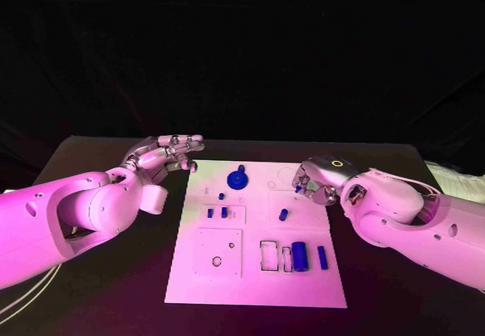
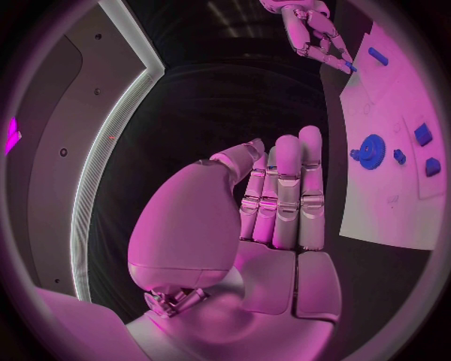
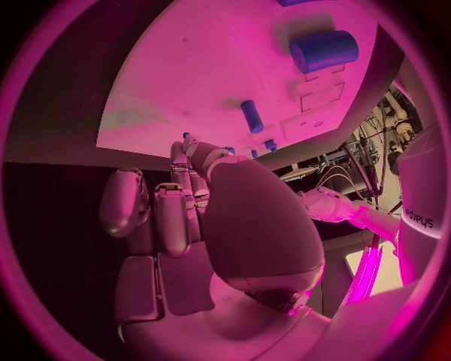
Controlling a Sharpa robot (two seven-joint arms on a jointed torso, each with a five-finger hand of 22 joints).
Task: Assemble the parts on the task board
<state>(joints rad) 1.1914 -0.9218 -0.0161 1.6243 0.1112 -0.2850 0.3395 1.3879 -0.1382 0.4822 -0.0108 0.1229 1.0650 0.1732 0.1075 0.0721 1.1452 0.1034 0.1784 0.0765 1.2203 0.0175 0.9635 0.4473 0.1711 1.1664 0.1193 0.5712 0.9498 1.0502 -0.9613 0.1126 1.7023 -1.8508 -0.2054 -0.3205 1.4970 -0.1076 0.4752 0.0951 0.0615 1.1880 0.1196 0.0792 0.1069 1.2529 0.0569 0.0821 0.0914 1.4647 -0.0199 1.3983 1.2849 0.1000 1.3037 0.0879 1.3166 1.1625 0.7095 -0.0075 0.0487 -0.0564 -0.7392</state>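
Blue shows at the tips of the right hand's (image 1: 319, 182) fingers (image 3: 179, 154): a small blue part (image 1: 298, 189) sits pinched there, over the right edge of the task board (image 1: 302, 288) near its far end. The left wrist view shows the same pinch from across the board, with the little blue piece (image 2: 350, 66) at the fingertips just above the white plate. The rest of that hand's fingers are curled back toward the palm.

Off the board's far left corner, the left hand (image 1: 163, 156) hovers above the black counter (image 1: 94, 152) with its fingers (image 2: 286, 188) straight, side by side and holding nothing; the thumb stands a little apart from them.

On the board itself, a blue gear (image 1: 238, 178) lies near the far edge, between the 2 hands. Nearer the middle are a small blue peg (image 1: 221, 196), 2 short blue pieces (image 1: 218, 212) side by side in the left half, and another small blue piece (image 1: 284, 213) to their right. At the near right, a large blue cylinder (image 1: 299, 253) lies beside a rectangular frame (image 1: 270, 256), with a thinner blue rod (image 1: 323, 257) just to its right. A square plate with holes (image 1: 217, 253) occupies the near left of the board.
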